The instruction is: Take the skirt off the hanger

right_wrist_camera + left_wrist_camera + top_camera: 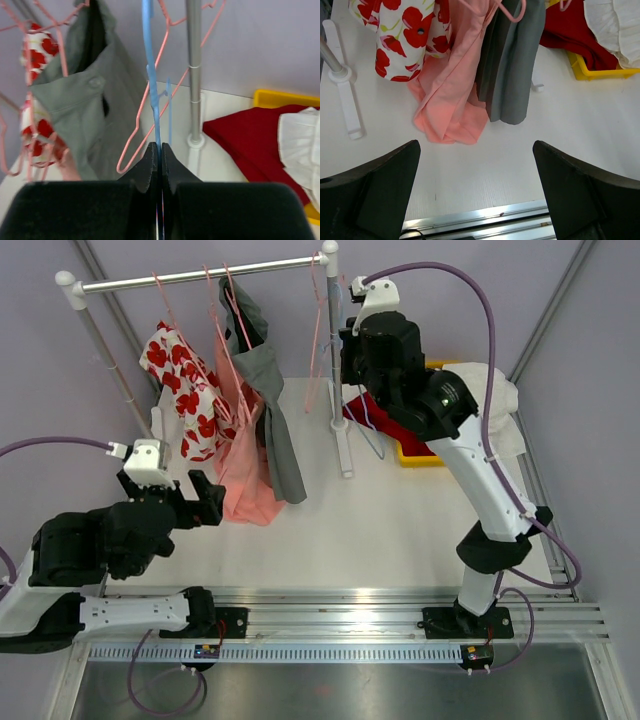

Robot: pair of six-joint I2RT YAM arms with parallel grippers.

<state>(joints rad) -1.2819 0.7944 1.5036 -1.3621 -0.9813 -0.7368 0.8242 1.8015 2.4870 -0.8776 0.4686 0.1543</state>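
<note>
Two grippers: right gripper (160,148) pinches blue hanger (150,75), rack post (194,65) at 1 o'clock; left gripper (475,146) spread wide, pink garment (455,95) at 12 o'clock.

Loads of bare counter (520,160) ahead of the wide-open left pincer (475,150), right up to where the pink garment (452,100) pools on it. It's way tighter around the right pincer (159,146), clamped on the blue hanger (148,50). Pink hangers (122,167) crowd its left, the rack post (194,75) is just to the right, and the yellow bin (272,97) sits beyond.
</note>
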